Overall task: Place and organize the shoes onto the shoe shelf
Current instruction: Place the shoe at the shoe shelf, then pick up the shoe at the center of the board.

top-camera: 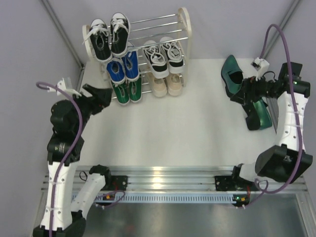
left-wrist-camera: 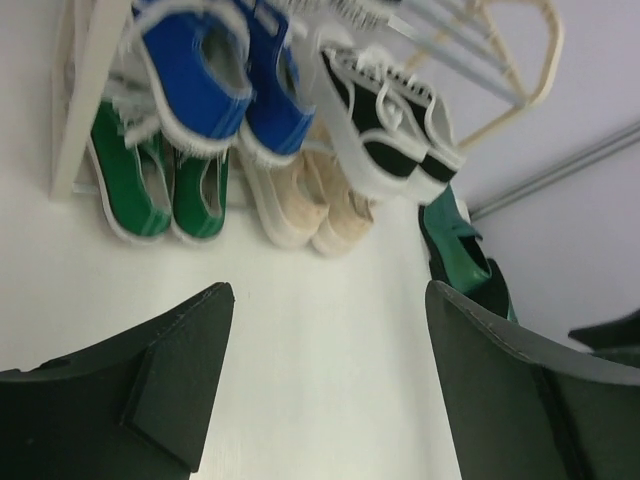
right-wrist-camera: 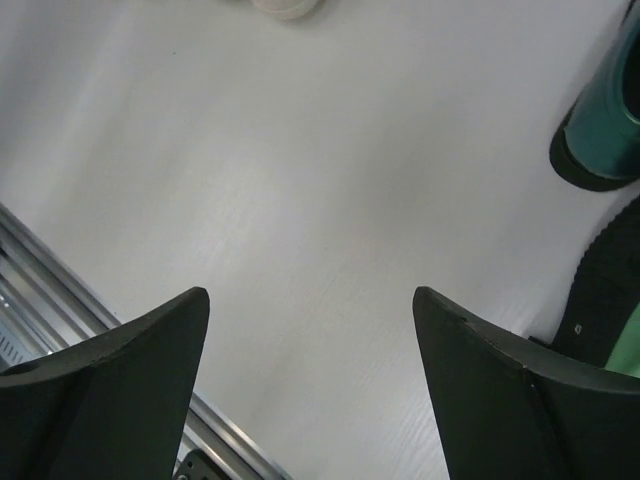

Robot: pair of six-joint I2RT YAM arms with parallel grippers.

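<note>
Left tool (left-wrist-camera: 328, 300) points at the shoe shelf (left-wrist-camera: 75, 110), right tool (right-wrist-camera: 310, 300) hovers beside the green dress shoes (top-camera: 231, 73), both spread empty.

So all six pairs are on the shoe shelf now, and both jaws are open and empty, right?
No: only five are. The dark green dress shoes lie on the table, off the shoe shelf, as the top view shows. Both jaws are open and empty.

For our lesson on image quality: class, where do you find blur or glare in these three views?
Top view: sharp, with glare on the metal rail. Left wrist: the blue shoes are smeared by blur. Right wrist: the table has a soft sheen; the dress shoe at the edge is out of focus.
</note>
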